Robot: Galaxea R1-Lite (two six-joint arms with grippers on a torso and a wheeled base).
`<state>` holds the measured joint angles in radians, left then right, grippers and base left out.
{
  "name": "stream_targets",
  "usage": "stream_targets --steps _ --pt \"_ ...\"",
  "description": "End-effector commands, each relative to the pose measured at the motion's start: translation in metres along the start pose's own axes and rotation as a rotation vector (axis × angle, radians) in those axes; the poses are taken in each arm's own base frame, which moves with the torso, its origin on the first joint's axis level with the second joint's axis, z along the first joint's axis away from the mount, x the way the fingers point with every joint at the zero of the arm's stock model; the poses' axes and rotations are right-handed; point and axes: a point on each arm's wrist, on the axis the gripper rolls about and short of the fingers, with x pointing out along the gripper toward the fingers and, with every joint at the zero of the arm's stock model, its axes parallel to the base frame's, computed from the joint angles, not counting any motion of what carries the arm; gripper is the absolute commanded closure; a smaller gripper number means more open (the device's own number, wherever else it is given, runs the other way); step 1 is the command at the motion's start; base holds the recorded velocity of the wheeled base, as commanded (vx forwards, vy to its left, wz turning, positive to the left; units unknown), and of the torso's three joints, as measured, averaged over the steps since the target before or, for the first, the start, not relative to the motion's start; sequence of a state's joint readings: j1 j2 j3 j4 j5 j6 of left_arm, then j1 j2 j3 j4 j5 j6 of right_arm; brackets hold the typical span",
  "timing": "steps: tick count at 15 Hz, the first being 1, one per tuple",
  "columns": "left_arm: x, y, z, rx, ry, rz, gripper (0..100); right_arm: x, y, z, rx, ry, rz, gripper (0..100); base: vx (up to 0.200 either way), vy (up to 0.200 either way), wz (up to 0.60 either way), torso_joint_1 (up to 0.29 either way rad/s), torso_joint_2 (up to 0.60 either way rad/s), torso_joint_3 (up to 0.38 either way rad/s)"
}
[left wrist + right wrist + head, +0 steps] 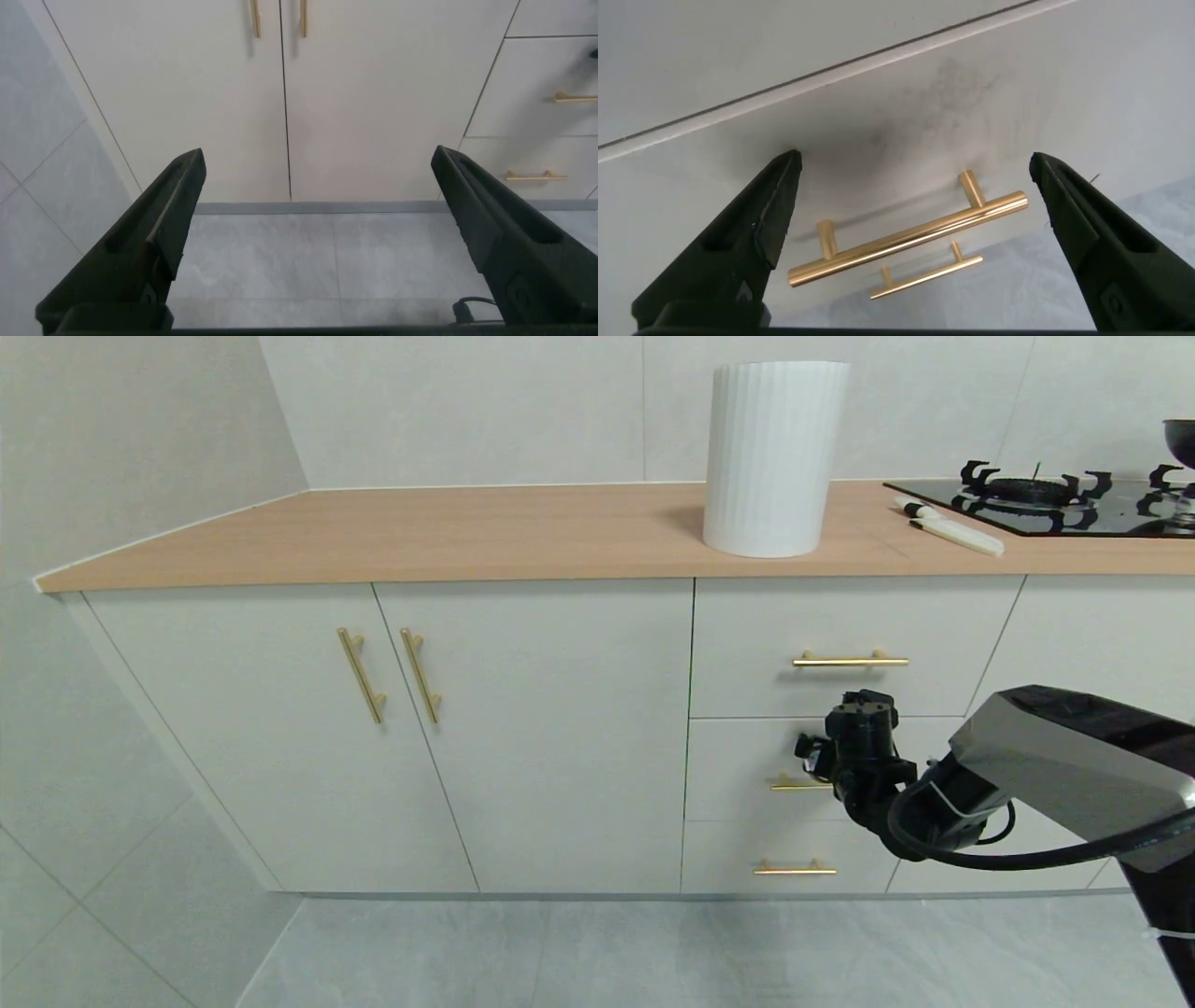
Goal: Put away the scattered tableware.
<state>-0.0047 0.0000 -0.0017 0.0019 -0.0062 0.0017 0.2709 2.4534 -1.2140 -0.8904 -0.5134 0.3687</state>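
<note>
Two white utensils point(952, 530) lie on the wooden counter point(467, 537) beside the stove point(1055, 502). A tall white ribbed container point(770, 457) stands on the counter left of them. My right gripper point(810, 761) is low in front of the drawer stack, at the middle drawer's gold handle point(798, 786). In the right wrist view the right gripper point(915, 166) is open, and that handle point(910, 238) lies just ahead between its fingers, untouched. My left gripper point(318, 163) is open and holds nothing, facing the cabinet doors point(285, 93) and the floor.
Three drawers are stacked under the counter, with the top handle point(850, 661) and bottom handle point(794, 870) both gold bars. A double-door cabinet with two vertical handles point(387, 674) is to the left. A wall closes the far left corner. Grey tiled floor point(560, 952) lies below.
</note>
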Motion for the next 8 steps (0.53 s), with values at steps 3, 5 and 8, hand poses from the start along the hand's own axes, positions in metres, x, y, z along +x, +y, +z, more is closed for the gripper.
stream_targets --steps 3,5,8 --pt "0.0 0.0 0.0 0.0 0.0 0.0 0 -0.019 -0.006 0.011 -0.01 0.012 -0.001 0 0.0 0.0 0.0 0.0 0.0 0.0" --pt "0.0 0.0 0.0 0.0 0.0 0.0 0 -0.056 -0.016 0.044 0.001 -0.011 0.012 0 0.0 0.0 0.0 0.0 0.0 0.0" --pt "0.0 0.0 0.0 0.0 0.0 0.0 0 -0.133 -0.046 0.088 -0.015 -0.062 0.032 0 0.0 0.0 0.0 0.0 0.0 0.0"
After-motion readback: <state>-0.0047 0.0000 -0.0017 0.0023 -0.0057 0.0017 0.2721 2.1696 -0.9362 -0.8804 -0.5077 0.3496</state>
